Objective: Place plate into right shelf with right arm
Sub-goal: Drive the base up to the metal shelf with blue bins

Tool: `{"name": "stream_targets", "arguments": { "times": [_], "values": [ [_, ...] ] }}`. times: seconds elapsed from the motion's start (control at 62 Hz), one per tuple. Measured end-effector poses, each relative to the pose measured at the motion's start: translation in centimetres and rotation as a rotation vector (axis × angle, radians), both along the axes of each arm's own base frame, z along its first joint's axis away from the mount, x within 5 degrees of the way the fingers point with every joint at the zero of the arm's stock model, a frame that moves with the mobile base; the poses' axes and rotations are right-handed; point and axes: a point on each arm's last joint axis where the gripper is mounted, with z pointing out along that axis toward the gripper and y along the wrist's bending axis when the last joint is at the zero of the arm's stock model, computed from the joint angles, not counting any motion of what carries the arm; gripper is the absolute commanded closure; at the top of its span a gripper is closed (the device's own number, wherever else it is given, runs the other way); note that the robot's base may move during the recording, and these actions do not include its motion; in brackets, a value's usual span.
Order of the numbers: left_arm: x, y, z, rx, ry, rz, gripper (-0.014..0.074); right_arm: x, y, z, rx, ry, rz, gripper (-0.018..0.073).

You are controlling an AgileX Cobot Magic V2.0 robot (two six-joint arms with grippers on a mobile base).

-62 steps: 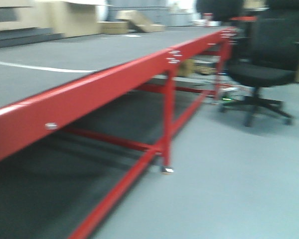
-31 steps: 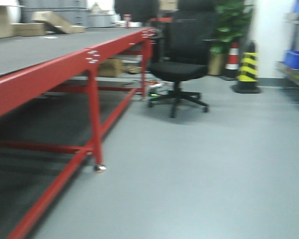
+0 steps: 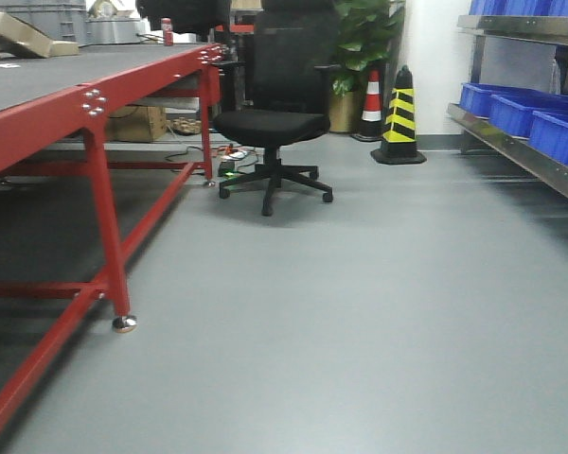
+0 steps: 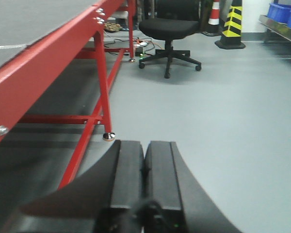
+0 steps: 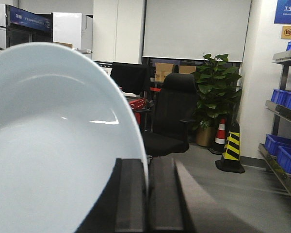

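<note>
The right claw [image 5: 146, 194] is clenched on the rim of the plate [image 5: 53, 145]. The plate stands on edge and fills the view left of the fingers (hollow face toward the camera). The shelf [image 5: 284, 82] with blue bins [image 5: 281, 144] lies ahead-right of this claw, well apart. A chair [image 5: 169, 116] and a cone [image 5: 231, 150] stand ahead. The left claw [image 4: 144, 179] is clenched, pads touching, grasping nothing. A red bench [image 4: 48, 68] runs along its left.

Open floor [image 3: 360, 312] toward right shelf [image 3: 511, 149]; chair [image 3: 270, 128], striped cone [image 3: 399, 118] far back.
</note>
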Motion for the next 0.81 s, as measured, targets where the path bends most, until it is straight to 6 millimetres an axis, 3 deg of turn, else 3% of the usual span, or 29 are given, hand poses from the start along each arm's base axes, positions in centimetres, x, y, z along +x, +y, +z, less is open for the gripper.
{"name": "stream_targets", "arguments": {
  "times": [0.806],
  "values": [
    [0.0, 0.0, 0.0, 0.0, 0.0, 0.0, 0.0643, 0.0, 0.0, 0.01, 0.0, -0.001, 0.0, 0.053]
  ]
}}
